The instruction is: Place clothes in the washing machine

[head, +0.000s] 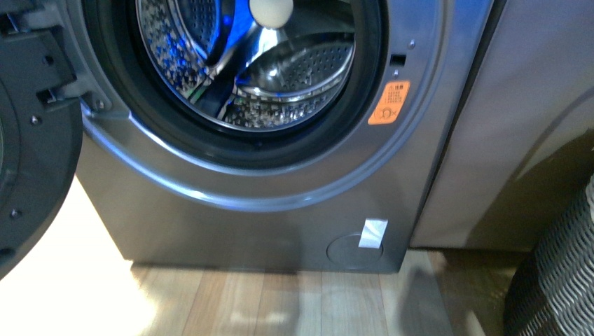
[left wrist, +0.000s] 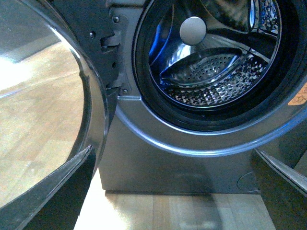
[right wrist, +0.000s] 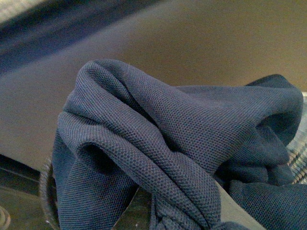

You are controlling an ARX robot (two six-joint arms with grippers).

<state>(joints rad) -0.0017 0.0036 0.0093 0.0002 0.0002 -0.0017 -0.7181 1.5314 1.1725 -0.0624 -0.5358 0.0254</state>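
Gripping clothes (right wrist: pixel 168 143), right tool (right wrist: pixel 182 213); orange sticker (head: pixel 389 103) unreadable.

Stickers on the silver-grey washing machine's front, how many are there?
2 on the silver-grey washing machine: orange warning sticker right of the porthole; white rectangular label low on the round flap. More may lie out of view.

In my right claw (right wrist: pixel 187 218), clothes (right wrist: pixel 168 134): navy piqué knit cloth, matt, finely pebbled. Ahead of my left claw (left wrist: pixel 172 152), washing machine (left wrist: pixel 168 163): body looks like brushed grey metal with a satin sheen. Its drum (left wrist: pixel 216 76) is polished perforated steel, mirror-glossy. seal (left wrist: pixel 144 72) matt black rubber, door (left wrist: pixel 43 96) glossy glass. Below left claw, floor (left wrist: pixel 182 211) smooth pale wood. Beside right claw, basket (head: pixel 560 280) woven-look plastic.
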